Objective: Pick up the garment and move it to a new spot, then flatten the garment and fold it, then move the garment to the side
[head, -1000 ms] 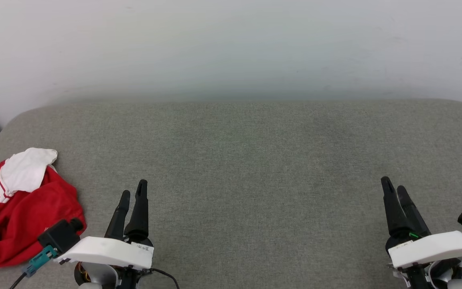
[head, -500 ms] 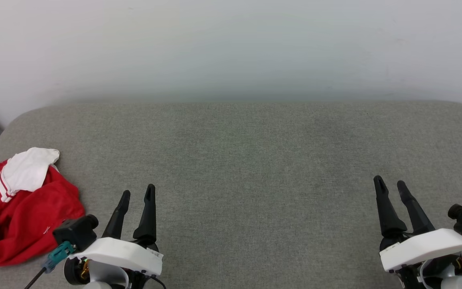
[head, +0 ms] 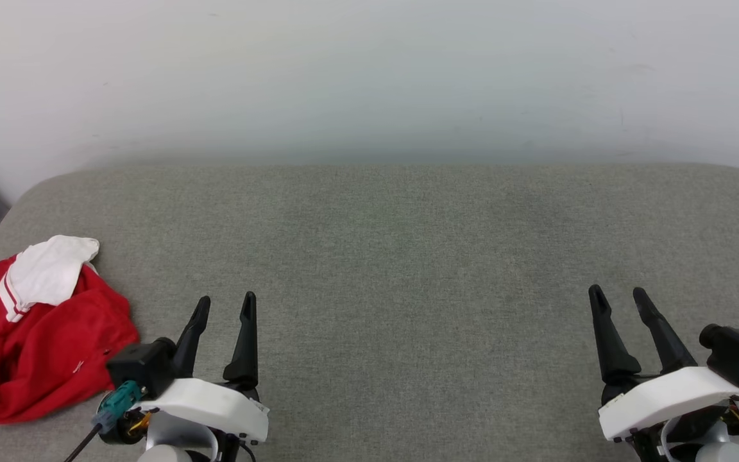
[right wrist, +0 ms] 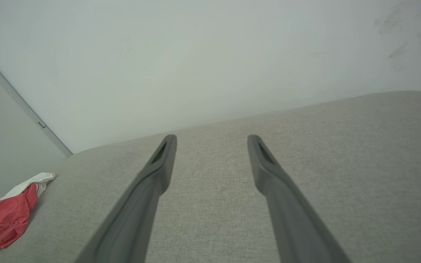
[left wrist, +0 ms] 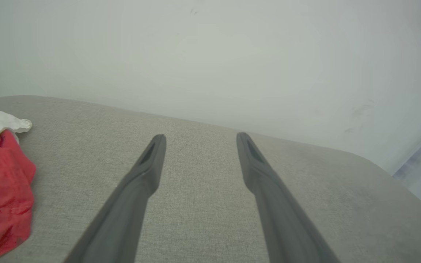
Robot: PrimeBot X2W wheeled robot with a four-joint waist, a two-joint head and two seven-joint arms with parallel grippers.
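Fingers wide and empty on left gripper [head: 227, 298] and right gripper [head: 618, 291]. The garment [head: 36, 346] sits bunched at the surface [head: 395, 269] edge (far left); a clumsy pinch may shove it off.

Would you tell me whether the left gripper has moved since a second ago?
Yes. Judged against the garment, the left gripper has shifted a little to the right in the head view, away from it.

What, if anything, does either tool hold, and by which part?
Nothing is held. The left tool and right tool are open and empty; the garment lies crumpled, ungripped.
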